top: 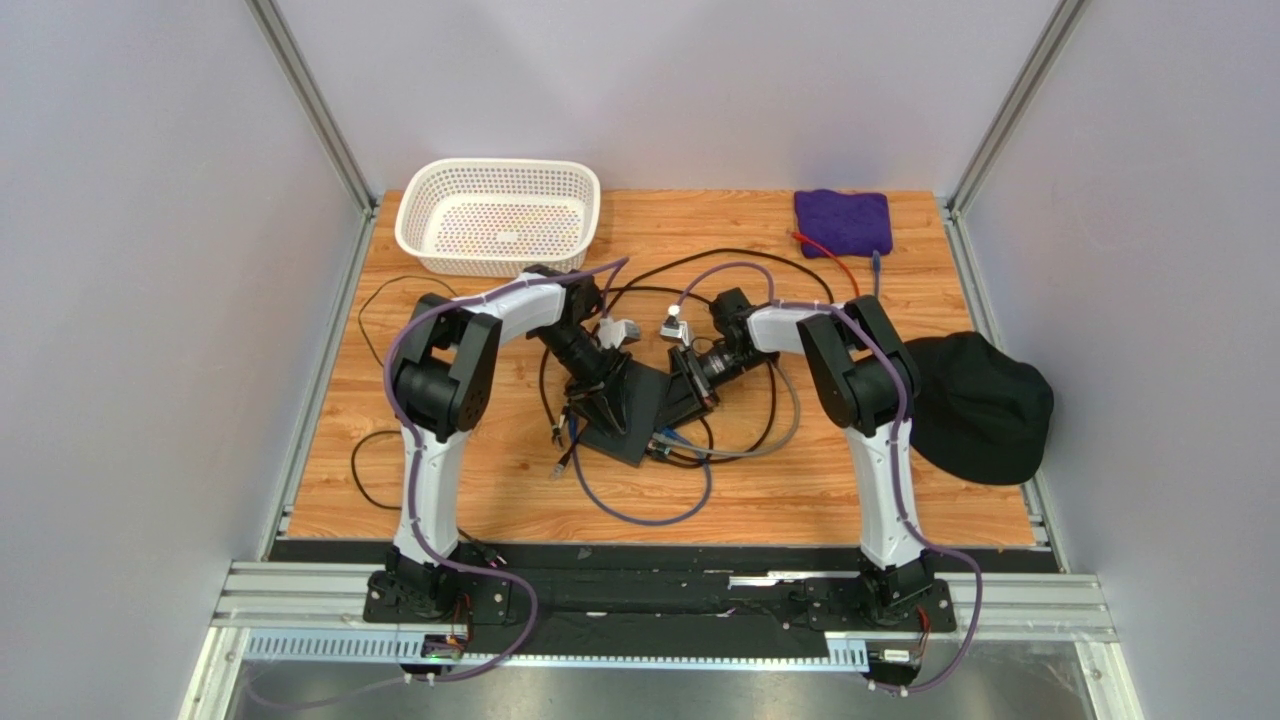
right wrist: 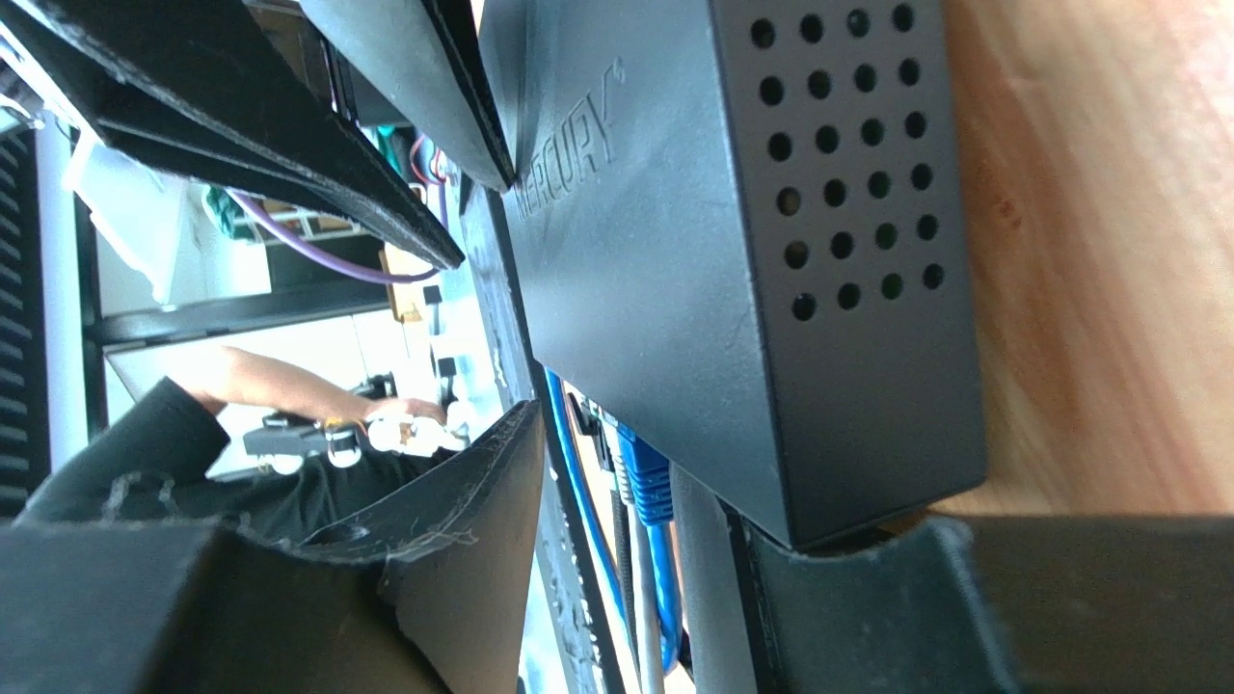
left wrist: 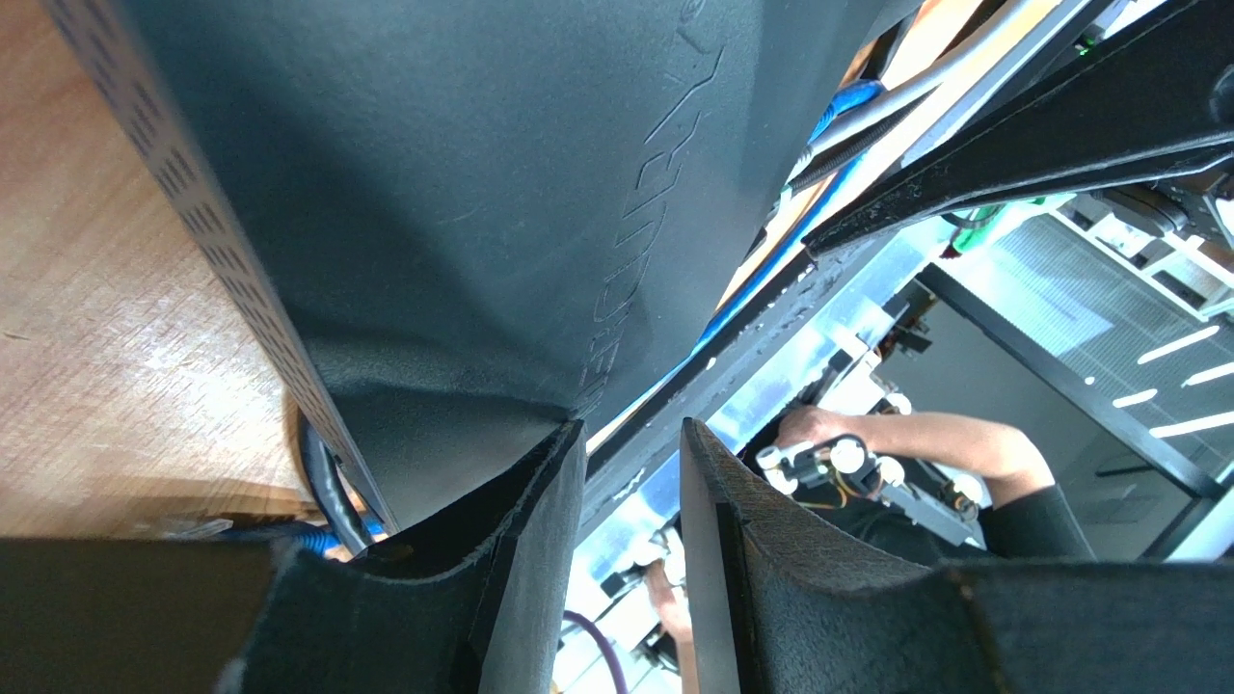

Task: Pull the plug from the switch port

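Observation:
The switch [top: 631, 402] is a flat black box lying at an angle mid-table; it also fills the left wrist view [left wrist: 478, 188] and shows vent holes in the right wrist view [right wrist: 753, 246]. A blue plug [right wrist: 646, 470] sits in a port on its right edge, beside grey and black cables. My right gripper [right wrist: 638, 513] is open, its fingers either side of the plug and cables, one finger under the switch's corner. My left gripper [left wrist: 633, 492] is slightly open with nothing between the jaws, one finger [left wrist: 536, 550] against the switch's top. In the top view, both grippers [top: 594, 375] [top: 699, 372] flank the switch.
Blue, grey and black cables [top: 646, 495] loop round the switch toward the front. A white basket [top: 499, 215] stands at the back left, a purple cloth [top: 843, 221] at the back right, and a black cap [top: 977, 405] at the right edge.

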{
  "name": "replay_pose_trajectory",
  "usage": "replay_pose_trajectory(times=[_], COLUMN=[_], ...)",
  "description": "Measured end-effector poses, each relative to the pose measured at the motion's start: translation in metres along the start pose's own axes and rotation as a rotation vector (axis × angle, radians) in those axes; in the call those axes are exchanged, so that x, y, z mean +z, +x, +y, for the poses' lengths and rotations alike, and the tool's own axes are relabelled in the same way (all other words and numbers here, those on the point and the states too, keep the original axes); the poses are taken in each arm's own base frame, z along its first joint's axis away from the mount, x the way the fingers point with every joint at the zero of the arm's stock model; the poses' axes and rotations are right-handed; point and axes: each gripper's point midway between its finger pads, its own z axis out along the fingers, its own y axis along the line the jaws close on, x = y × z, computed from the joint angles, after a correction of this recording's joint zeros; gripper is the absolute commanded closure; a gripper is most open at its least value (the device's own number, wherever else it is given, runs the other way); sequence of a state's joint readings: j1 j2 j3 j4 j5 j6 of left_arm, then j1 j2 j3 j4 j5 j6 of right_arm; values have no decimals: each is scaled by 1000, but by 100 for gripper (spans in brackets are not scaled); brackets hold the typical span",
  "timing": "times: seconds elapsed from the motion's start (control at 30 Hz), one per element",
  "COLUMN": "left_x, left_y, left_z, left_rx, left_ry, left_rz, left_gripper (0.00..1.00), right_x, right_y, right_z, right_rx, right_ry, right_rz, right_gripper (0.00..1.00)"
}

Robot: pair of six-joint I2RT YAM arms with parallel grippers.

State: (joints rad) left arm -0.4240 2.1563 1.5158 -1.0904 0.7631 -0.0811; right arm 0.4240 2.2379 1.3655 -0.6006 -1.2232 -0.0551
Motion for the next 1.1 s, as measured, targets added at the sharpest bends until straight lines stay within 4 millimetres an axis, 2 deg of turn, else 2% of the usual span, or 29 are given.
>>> replay_pose_trajectory(times=[0.4,0.57,0.73,0.9,1.1], left_x=[0,0,0,0,0], left_y=[1,1,1,1,1], left_z=[0,0,1,1,1], left_rx=[-5,-6,-6,-6,-6], left_ry=[-2,-2,-2,-2,-2], left_rz=[5,5,6,6,6], left_gripper=[56,56,56,56,56], right_x=[1,4,5,5,5], right_y=[3,4,3,4,4], right_z=[-5,-10,-11,-9,-9], right_rx=[-27,-48,-30,-19,-14], right_ry=[37,79,82,74,61], right_rz=[2,-12,-18,-18,-17], right_gripper=[64,72,75,88,90])
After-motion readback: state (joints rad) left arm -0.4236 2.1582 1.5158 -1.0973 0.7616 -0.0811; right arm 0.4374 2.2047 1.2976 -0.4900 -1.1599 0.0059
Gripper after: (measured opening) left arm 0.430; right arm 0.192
